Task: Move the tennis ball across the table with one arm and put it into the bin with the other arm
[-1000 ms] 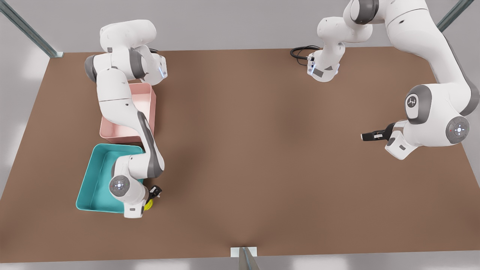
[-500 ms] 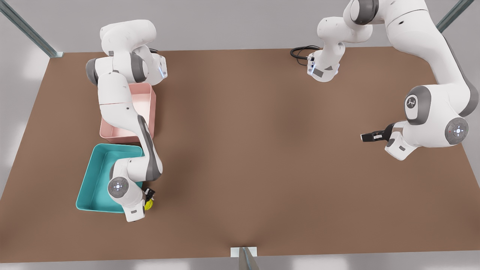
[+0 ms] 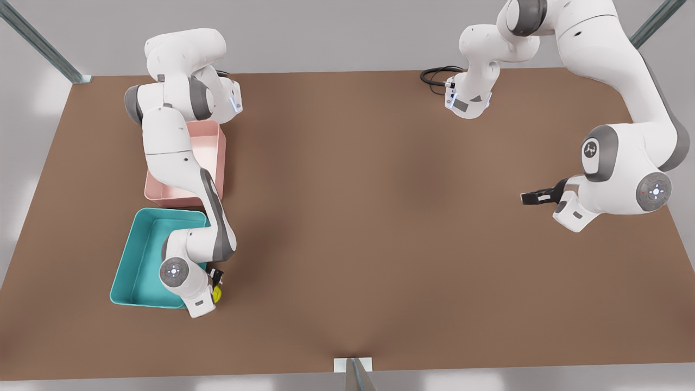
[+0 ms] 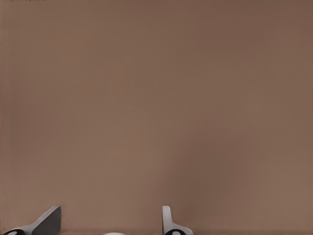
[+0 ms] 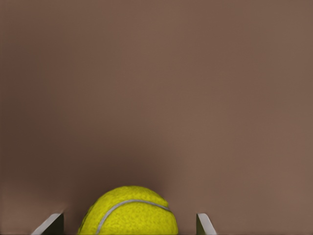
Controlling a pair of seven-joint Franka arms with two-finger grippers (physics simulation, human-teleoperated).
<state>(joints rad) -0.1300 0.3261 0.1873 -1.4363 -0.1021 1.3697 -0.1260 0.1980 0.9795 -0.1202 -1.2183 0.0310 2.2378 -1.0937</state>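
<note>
The tennis ball (image 3: 217,294) (image 5: 128,213) lies on the brown table just off the teal bin's (image 3: 136,260) near right corner, at the front view's left. My right gripper (image 3: 216,283) (image 5: 129,223) straddles the ball. It is open, and a narrow gap shows between each fingertip and the ball. My left gripper (image 3: 525,198) (image 4: 111,223) hangs open over bare table at the front view's right, with nothing between its fingers.
A pink tub (image 3: 209,144) stands right behind the teal bin, partly covered by the right arm. A black cable (image 3: 434,76) loops at the left arm's base by the far edge. A metal post (image 3: 355,374) stands at the near edge.
The right arm's wrist has turned and drawn in a little toward the teal bin over the ball, which has barely moved. The left arm has drifted slightly toward the front view's left.
</note>
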